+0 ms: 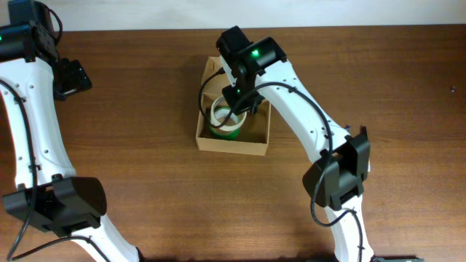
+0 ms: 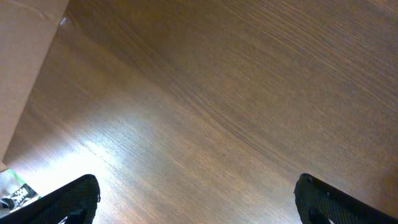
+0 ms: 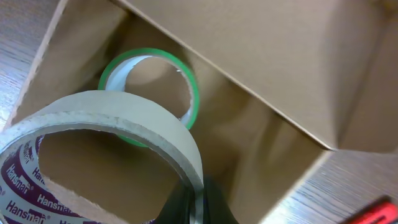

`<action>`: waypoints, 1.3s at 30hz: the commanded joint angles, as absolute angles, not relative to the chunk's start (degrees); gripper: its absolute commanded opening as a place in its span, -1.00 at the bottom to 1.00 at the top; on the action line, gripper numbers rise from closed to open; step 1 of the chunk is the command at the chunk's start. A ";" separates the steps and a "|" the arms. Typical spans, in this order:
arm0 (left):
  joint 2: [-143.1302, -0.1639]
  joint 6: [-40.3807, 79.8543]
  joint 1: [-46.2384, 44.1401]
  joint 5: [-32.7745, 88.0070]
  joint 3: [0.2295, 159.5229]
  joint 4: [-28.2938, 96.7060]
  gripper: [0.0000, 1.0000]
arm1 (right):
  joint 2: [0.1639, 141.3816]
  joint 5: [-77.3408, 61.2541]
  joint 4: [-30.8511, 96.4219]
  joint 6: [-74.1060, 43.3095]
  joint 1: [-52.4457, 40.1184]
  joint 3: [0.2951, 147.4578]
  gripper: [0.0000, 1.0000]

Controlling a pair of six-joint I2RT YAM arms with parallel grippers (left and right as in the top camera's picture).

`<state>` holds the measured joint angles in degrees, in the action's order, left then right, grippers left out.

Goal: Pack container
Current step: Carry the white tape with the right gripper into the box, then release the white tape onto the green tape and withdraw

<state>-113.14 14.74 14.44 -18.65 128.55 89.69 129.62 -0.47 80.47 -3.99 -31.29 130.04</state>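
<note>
Wooden table [image 1: 131, 87], open container [image 1: 233, 148], beige tape roll [image 3: 124, 109] marked "Hansman", green roll [image 3: 193, 87]

Dark brown wood-grain counter [image 1: 145, 87] pictured from overhead, pale strip seen beyond far edge. Tan cardboard container [image 1: 231, 144] set flat at centre, closer to far edge, top open, sides slightly skewed to counter edge. In left wrist view, grain lit by bright glare patch; green-and-white printed scrap [image 2: 15, 193] cut off at lower left, not identifiable. In right wrist view, blurred red item [image 3: 373, 211] caught at lower right corner, just beside container.
</note>
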 commanded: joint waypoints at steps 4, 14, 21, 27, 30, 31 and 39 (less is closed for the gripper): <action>-113.27 14.70 14.79 -18.63 128.18 89.58 1.00 | 132.81 -4.08 79.88 -3.36 -32.27 129.75 -0.93; -113.27 14.70 14.79 -18.63 128.18 89.58 1.00 | 135.70 -3.86 75.85 -3.40 -32.86 129.73 -0.92; -113.27 14.70 14.79 -18.63 128.18 89.58 1.00 | 137.29 -1.61 74.00 -3.86 -32.86 129.73 -0.92; -113.27 14.68 14.79 -18.63 128.18 89.58 1.00 | 138.08 -0.58 72.31 -3.88 -32.86 129.73 -0.84; -113.27 14.70 14.79 -18.63 128.18 89.58 1.00 | 138.30 -0.60 71.94 -3.88 -32.86 129.73 -0.49; -113.27 14.70 14.79 -18.63 128.18 89.58 1.00 | 138.28 -0.60 71.79 -3.86 -32.88 129.73 -0.41; -113.27 14.70 14.79 -18.63 128.18 89.60 1.00 | 134.87 2.48 73.93 -3.31 -33.04 132.38 -0.38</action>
<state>-113.14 14.74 14.44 -18.65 128.55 89.69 137.93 -0.45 73.10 -3.81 -32.69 130.17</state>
